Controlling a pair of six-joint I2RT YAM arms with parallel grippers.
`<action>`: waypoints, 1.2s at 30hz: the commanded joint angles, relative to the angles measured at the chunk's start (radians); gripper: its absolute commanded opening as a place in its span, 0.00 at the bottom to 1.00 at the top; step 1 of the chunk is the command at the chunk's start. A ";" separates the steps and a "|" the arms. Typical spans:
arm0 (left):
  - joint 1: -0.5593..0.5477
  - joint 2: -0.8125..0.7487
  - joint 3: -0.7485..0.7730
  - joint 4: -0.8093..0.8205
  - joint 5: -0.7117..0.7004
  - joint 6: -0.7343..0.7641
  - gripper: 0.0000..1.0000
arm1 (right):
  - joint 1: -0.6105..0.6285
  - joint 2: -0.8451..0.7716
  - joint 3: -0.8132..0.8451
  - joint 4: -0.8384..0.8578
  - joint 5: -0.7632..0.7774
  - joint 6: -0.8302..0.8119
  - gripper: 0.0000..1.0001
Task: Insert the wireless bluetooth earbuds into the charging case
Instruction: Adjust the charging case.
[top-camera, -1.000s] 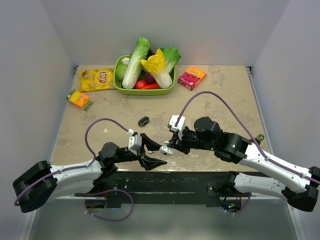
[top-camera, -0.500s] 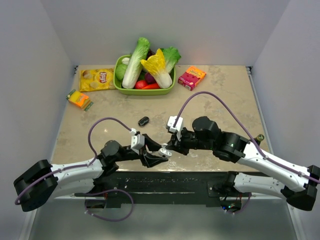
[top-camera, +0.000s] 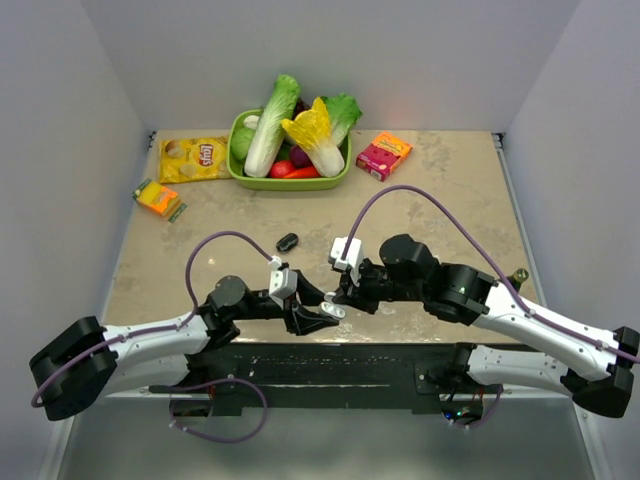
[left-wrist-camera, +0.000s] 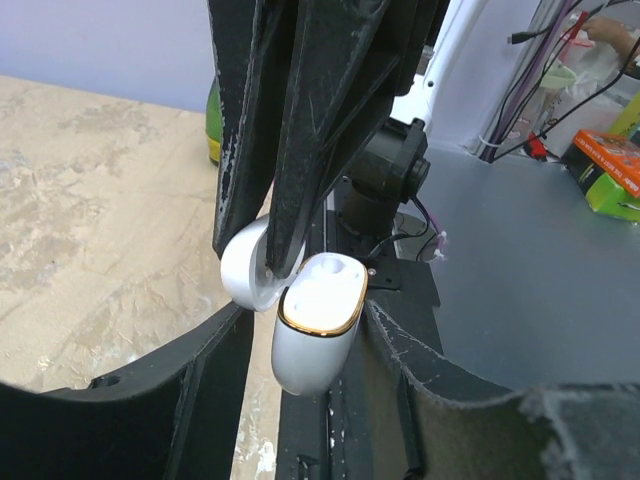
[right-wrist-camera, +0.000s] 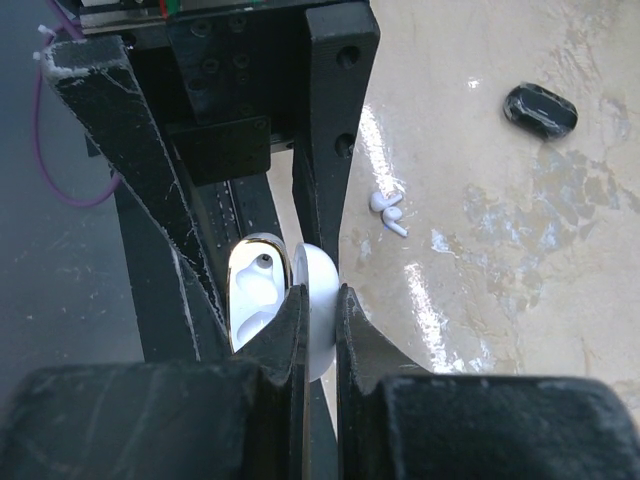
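Note:
The charging case (left-wrist-camera: 312, 345) is white with a gold rim, hangs open above the table's near edge, and its sockets are empty. My right gripper (right-wrist-camera: 318, 300) is shut on its lid (right-wrist-camera: 320, 265), and the body (right-wrist-camera: 255, 295) hangs beside that gripper's fingers. My left gripper (left-wrist-camera: 308, 325) reaches around the body: one finger (left-wrist-camera: 395, 345) touches it, and a sliver of table shows at the other finger (left-wrist-camera: 215, 370). In the top view both grippers meet at the case (top-camera: 333, 311). The white earbuds (right-wrist-camera: 388, 212) lie together on the table beyond the case.
A small black object (top-camera: 287, 241) lies mid-table. At the back stand a green basket of vegetables (top-camera: 240, 172), a yellow chip bag (top-camera: 193, 158), an orange packet (top-camera: 158, 198) and a red box (top-camera: 384, 155). A black rail (top-camera: 320, 365) runs along the near edge.
My left gripper has moved only slightly and its jaws have narrowed around the body. The right gripper shifted slightly left, still gripping the lid.

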 joint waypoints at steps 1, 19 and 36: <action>0.004 0.015 0.039 -0.009 0.029 0.018 0.51 | 0.009 -0.004 0.056 -0.008 0.012 -0.021 0.00; 0.004 -0.017 0.038 0.020 0.024 0.002 0.51 | 0.013 0.000 0.050 -0.005 0.029 -0.019 0.00; 0.004 0.006 0.027 0.049 0.021 -0.002 0.21 | 0.013 0.003 0.049 -0.003 0.023 -0.016 0.00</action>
